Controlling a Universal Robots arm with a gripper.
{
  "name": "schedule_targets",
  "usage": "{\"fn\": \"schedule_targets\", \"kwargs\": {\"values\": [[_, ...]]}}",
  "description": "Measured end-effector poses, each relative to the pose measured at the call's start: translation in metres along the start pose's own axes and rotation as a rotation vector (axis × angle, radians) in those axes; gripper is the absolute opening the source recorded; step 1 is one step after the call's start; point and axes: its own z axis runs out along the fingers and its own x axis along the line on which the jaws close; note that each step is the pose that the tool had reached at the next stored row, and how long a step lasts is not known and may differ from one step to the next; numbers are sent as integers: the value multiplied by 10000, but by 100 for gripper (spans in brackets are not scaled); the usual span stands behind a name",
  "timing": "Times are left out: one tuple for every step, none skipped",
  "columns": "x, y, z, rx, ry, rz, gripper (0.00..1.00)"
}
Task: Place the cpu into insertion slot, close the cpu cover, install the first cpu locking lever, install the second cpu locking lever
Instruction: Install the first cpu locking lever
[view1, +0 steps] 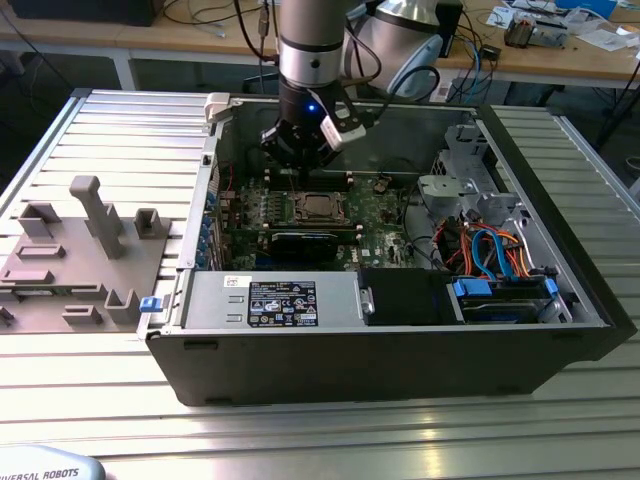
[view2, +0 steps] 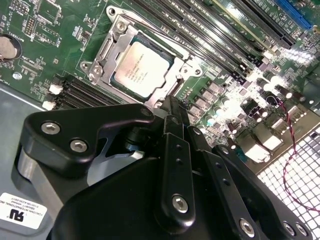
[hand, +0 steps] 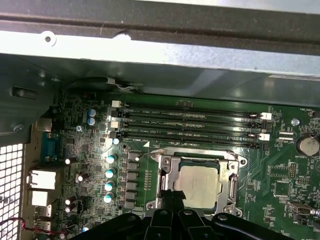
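Observation:
The cpu (view2: 139, 68) lies flat in the insertion slot (view2: 98, 60) on the green board, its silvery top showing through the window of the cpu cover (view2: 176, 69), which is folded down around it. A thin wire lever (view2: 160, 36) runs along one side of the socket. My gripper (view2: 170, 106) hovers just off a corner of the socket, fingers pressed together with nothing visibly between them. The first wrist view shows the cpu (hand: 198, 186) beside the fingertips (hand: 175, 194). In the exterior view the gripper (view1: 300, 158) hangs above and behind the cpu (view1: 318, 207).
The board sits inside an open computer case (view1: 560, 300) with tall walls. Memory slots (hand: 190, 125) run beside the socket. A black card (view1: 303, 245), a power supply (view1: 270, 300) and drive cables (view1: 490, 250) crowd the exterior view's front and right. A grey fixture (view1: 80, 250) lies outside.

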Motion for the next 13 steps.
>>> {"fn": "schedule_targets", "kwargs": {"values": [[2, 0, 0, -8, 0, -1, 11], [4, -1, 0, -32, -2, -3, 11], [7, 0, 0, -67, -5, -1, 11], [10, 1, 0, -88, -7, 0, 11], [15, 2, 1, -94, -8, 2, 11], [22, 2, 1, -95, -9, 0, 11], [30, 2, 1, -94, -8, -1, 11], [37, 3, 1, -94, -9, 0, 11], [45, 3, 1, -94, -9, -1, 11], [50, 4, 1, -93, -10, -1, 11], [56, 4, 1, -93, -10, 0, 11], [60, 5, 1, -94, -10, -1, 11], [63, 5, 1, -94, -9, 0, 11]]}}
